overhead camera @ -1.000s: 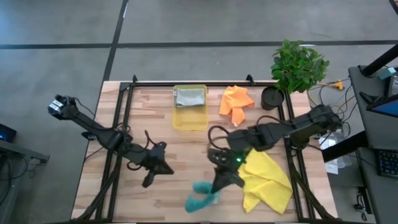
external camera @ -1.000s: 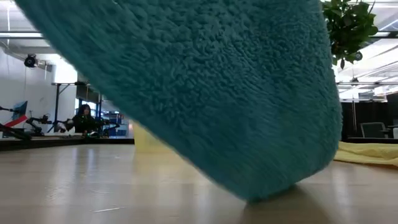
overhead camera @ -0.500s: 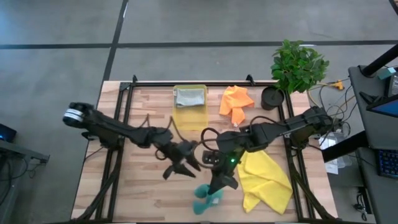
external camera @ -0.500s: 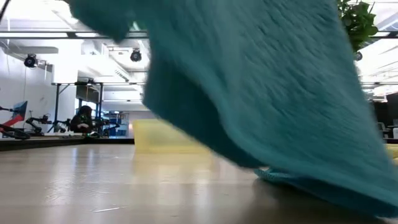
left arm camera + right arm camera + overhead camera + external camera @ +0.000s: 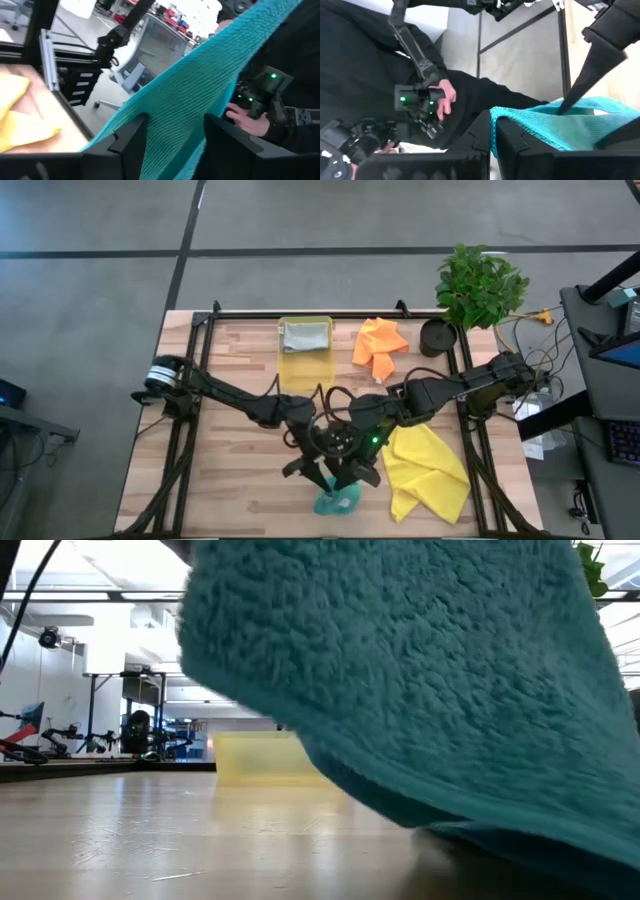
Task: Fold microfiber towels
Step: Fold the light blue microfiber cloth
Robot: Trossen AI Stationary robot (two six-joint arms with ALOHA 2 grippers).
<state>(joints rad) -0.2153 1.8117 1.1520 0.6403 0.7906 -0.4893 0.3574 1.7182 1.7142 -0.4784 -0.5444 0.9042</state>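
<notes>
The teal towel [image 5: 337,500] hangs near the table's front edge from my right gripper [image 5: 352,477], which is shut on it. Its lower end [image 5: 520,840] lies on the wood. My left gripper [image 5: 312,472] is right beside it on the left, open. In the left wrist view the hanging teal sheet [image 5: 190,85] passes between its two fingers [image 5: 127,145]. The yellow towel [image 5: 430,470] lies crumpled at the right front, the orange towel [image 5: 380,345] at the far middle, and the grey towel [image 5: 306,336] in the tray. My right gripper pinches the teal towel's top edge [image 5: 520,117] between its two fingers, slanting down from the table's right. The towel hangs below the fingers with its lower end on the table. My left gripper has the towel between its fingers; I cannot tell whether they touch it.
A translucent yellow tray [image 5: 305,370] stands at the far middle of the table. A potted plant [image 5: 478,285] is at the far right corner. Both arms cross over the table's middle. Bare wood [image 5: 220,490] lies at the front left.
My left gripper has swung from the table's left half toward the right and the near edge, up to the hanging teal towel, and has opened. My right gripper has kept hold of the towel, which has shifted slightly to the right.
</notes>
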